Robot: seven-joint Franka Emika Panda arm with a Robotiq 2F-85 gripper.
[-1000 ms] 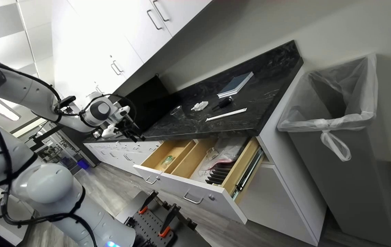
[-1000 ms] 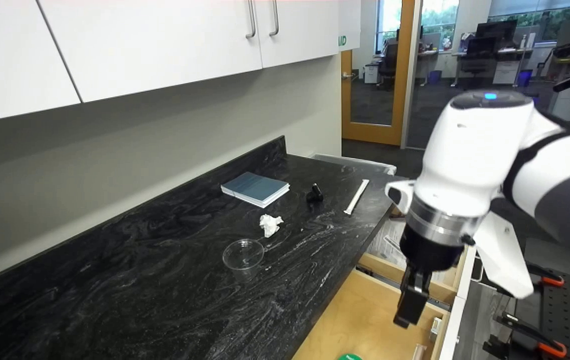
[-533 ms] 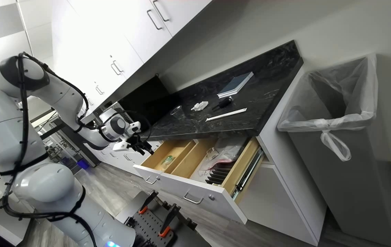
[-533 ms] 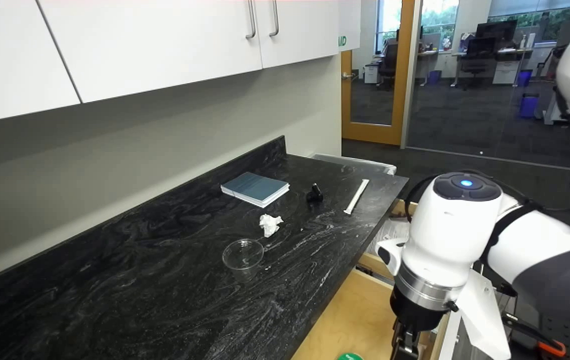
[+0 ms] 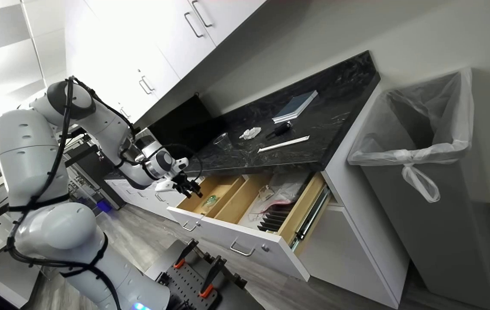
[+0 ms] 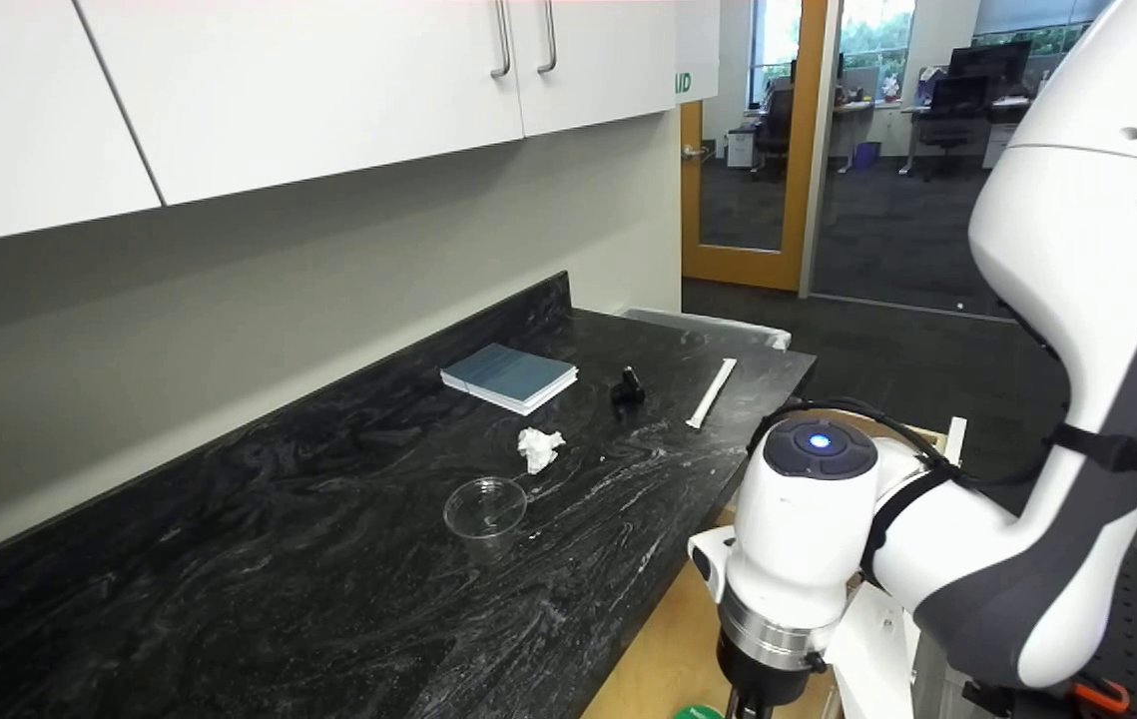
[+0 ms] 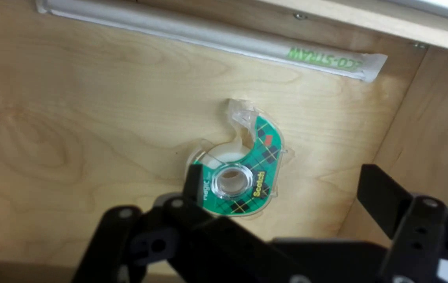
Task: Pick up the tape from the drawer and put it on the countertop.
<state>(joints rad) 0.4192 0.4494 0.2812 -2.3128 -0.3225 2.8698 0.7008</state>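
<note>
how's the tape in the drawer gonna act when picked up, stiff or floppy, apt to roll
The tape will likely feel stiff, since it sits in a hard-looking plastic dispenser. Lying flat, it probably won't roll. With a hollow middle, it may be light for its size.

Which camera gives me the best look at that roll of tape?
The wrist view: the tape is large there, nearly whole, its Scotch lettering readable. Both exterior views show it poorly: as a small greenish patch, or just a green sliver cut off by the bottom edge.
</note>
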